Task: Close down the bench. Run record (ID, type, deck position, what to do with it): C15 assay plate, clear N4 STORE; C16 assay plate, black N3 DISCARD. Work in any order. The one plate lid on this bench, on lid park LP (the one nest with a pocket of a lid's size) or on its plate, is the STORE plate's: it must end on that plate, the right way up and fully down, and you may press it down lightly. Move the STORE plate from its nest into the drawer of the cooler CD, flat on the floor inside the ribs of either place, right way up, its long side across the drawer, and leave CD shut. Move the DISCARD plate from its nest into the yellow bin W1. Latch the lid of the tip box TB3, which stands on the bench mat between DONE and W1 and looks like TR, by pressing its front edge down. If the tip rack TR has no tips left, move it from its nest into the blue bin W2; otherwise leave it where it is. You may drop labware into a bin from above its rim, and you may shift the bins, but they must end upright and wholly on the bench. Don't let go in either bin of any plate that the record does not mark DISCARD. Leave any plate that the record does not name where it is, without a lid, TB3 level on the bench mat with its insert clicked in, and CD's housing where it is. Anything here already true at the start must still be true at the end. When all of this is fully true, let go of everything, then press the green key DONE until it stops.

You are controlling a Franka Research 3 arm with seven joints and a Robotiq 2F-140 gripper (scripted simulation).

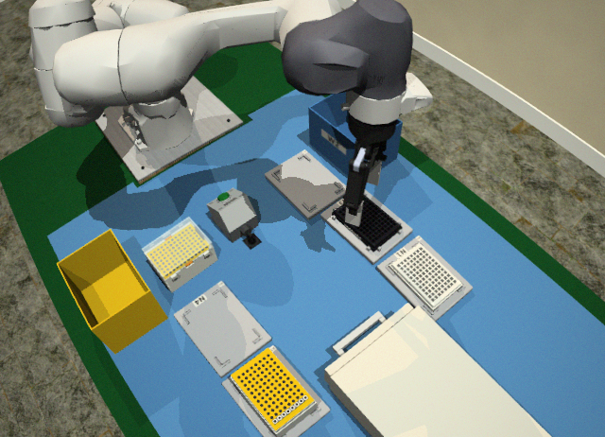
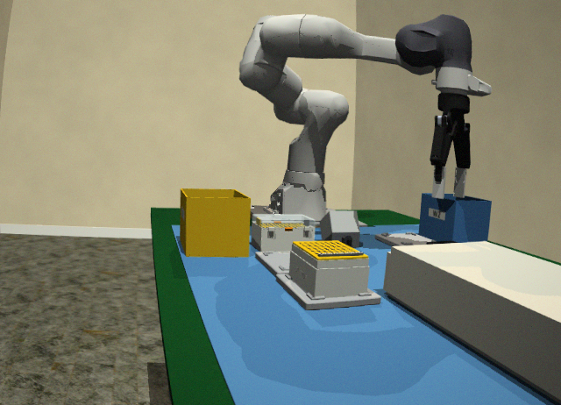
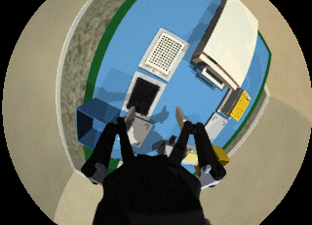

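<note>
The black assay plate (image 1: 370,223) sits in its nest right of the bench's middle; it also shows in the wrist view (image 3: 144,95). My gripper (image 1: 353,216) hangs straight down above the plate's near-left edge, open and empty, with its fingertips (image 2: 447,190) well above the deck. The yellow bin W1 (image 1: 110,288) stands empty at the left. Nest N4 (image 1: 222,325) is empty. The tip box TB3 (image 1: 180,252) with its clear lid stands beside W1. The yellow tip rack TR (image 1: 270,388) sits at the front, mostly dark holes with a pale row along its front edge.
The blue bin W2 (image 1: 341,130) stands right behind my gripper. A white well plate (image 1: 425,274) sits in the nest next to the black one. An empty grey nest (image 1: 305,181) lies to the left. The cooler CD (image 1: 429,374) is shut. The green DONE key (image 1: 223,196) tops its grey box.
</note>
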